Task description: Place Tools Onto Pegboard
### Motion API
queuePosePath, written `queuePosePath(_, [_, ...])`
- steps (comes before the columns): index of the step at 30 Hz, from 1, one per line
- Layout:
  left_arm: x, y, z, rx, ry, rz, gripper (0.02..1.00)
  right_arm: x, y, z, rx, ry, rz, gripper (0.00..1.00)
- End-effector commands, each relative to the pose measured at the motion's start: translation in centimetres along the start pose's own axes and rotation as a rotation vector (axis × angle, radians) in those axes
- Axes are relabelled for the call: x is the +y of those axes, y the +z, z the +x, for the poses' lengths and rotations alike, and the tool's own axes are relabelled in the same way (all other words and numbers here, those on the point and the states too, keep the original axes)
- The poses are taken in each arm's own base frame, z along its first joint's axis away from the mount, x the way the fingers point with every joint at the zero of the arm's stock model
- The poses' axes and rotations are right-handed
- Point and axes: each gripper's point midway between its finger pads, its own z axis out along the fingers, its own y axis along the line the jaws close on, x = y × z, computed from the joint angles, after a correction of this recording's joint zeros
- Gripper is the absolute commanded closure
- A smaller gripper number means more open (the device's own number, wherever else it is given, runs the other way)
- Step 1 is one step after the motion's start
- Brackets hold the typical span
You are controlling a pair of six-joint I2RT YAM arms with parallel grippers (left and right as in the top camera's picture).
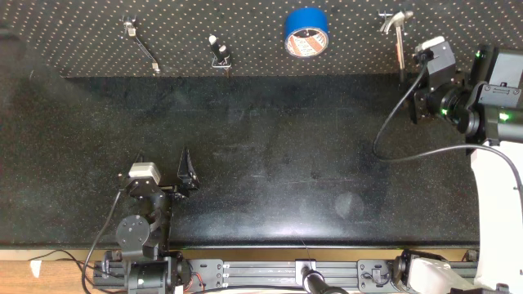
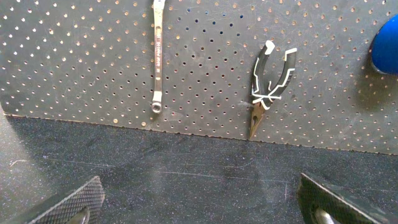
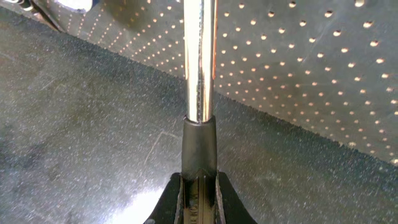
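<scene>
Against the far pegboard (image 1: 82, 33), your right gripper (image 3: 199, 190) clamps the hammer (image 3: 199, 74) by its grip, shaft running near-far, head farthest.

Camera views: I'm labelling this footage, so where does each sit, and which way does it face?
Top view: overhead, looking down on the table and pegboard; both arms show, with the left gripper and right gripper.
Left wrist view: on the left arm, facing the pegboard's wrench and pliers; its open fingers show.
Right wrist view: on the right arm, looking along the hammer it grips.
Shared: top and left wrist views both show wrench, pliers, blue tape.
</scene>
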Motion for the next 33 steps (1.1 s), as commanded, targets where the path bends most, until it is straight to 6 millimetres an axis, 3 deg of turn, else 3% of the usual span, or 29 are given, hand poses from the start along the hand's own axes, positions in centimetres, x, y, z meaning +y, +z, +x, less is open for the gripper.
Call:
queuePosePath(1, [-0.2,0.0,0.1,0.001,0.013,0.012,0.023,-0.5,0.5,-0.6,-0.018,-0.007,0.011,0.925])
queuePosePath(21, [-0.2,0.0,0.1,0.001,0.013,0.012,0.023,-2.2,4.4,0.7,0.035,0.024,-0.013,0.923])
queuePosePath(28, [-0.2,0.0,0.1,0.001,0.013,0.012,0.023,-2.3,4.7,1.0,0.046,0.030,-0.017,0.921])
queuePosePath(29, [-0.2,0.0,0.1,0.001,0.013,0.012,0.023,-2.3,4.7,1.0,0.046,0.030,-0.017,0.890])
queuePosePath(30, [-0.2,0.0,0.1,0.001,0.013,0.012,0.023,-2.3,4.7,1.0,0.046,0.030,-0.017,0.766])
queuePosePath(33, [-0.3,0.0,0.1,0.001,0.013,0.013,0.023,-2.3,4.7,1.1,0.046,0.030,-0.017,0.763])
